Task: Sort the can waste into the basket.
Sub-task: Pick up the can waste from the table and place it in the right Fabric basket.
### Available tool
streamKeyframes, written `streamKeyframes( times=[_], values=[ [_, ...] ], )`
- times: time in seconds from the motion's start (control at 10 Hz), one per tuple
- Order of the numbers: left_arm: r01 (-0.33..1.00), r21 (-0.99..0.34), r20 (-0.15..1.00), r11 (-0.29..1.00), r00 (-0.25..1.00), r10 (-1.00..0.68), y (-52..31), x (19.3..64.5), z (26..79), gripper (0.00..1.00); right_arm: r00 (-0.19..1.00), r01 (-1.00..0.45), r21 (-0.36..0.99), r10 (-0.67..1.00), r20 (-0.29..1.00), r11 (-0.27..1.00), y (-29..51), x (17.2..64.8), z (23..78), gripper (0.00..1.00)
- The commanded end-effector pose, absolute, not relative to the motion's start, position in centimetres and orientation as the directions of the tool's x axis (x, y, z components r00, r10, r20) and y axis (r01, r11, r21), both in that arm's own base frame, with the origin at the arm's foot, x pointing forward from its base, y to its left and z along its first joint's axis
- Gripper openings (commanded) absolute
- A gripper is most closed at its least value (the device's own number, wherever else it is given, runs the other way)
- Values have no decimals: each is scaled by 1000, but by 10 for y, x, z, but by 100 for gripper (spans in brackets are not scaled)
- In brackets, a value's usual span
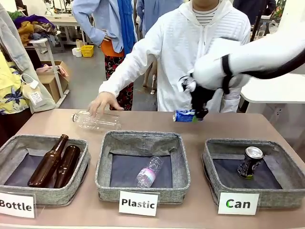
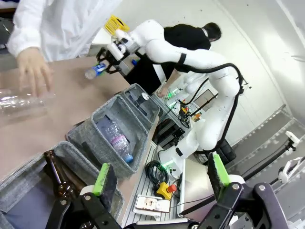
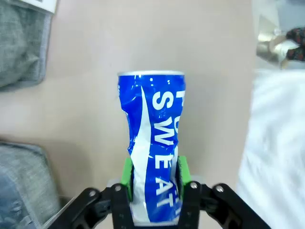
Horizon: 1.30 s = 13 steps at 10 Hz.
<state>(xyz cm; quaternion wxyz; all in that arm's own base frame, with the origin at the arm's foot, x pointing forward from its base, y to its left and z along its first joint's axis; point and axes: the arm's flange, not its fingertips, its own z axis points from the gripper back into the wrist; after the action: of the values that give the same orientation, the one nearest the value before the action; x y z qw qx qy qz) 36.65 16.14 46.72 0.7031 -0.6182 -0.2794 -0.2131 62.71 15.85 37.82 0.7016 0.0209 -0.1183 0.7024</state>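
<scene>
Front camera first: my right gripper (image 1: 199,113) was clamped on the blue and white can (image 1: 185,115), holding it on its side just above the table (image 1: 143,121), behind the "Can" basket (image 1: 215,164) and a bit toward the "Plastic" basket (image 1: 180,157). The black can (image 1: 250,162) was already sitting inside the "Can" basket, leaning. The person's hand (image 1: 102,102) rested by a clear bottle (image 1: 96,120) lying on the table, well off from the "Can" basket, past the "Plastic" one.

Left wrist cam: my left gripper (image 2: 162,179) hung wide open, nothing between the green pads (image 2: 103,178), off the table edge beside the "Bottle" basket (image 2: 28,171).

Right wrist cam: pads (image 3: 127,172) squeezing the dented blue can (image 3: 152,143) at its lower end, over bare tabletop.
</scene>
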Motion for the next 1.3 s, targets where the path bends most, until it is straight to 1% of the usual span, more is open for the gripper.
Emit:
streamKeyframes(
  times=[0.0,0.2,0.3,0.4,0.5,0.6,0.8,1.1,1.2],
  values=[
    [638,-756,650,145,758,56,160,366,471,100,69,-970,-193,931,357,146,103,557,415,0],
    [638,-756,650,145,758,56,160,366,471,100,127,-957,-191,905,406,220,59,500,439,0],
    [638,-756,650,145,758,56,160,366,471,100,127,-955,-184,882,455,233,44,473,448,0],
    [638,-756,650,145,758,56,160,366,471,100,114,-952,-209,894,434,223,33,437,455,0],
    [638,-756,650,145,758,56,160,366,471,100,73,-957,-228,911,406,179,26,418,457,0],
    [638,-756,650,145,758,56,160,366,471,100,60,-961,-234,933,355,150,19,404,457,0],
    [638,-756,650,145,758,56,160,366,471,100,108,-957,-236,960,258,171,6,388,454,0],
    [638,-756,650,145,758,56,160,366,471,100,117,-964,-208,966,229,167,4,388,448,0],
    [638,-756,650,145,758,56,160,366,471,100,118,-962,-211,962,248,172,4,389,448,57]
  ],
)
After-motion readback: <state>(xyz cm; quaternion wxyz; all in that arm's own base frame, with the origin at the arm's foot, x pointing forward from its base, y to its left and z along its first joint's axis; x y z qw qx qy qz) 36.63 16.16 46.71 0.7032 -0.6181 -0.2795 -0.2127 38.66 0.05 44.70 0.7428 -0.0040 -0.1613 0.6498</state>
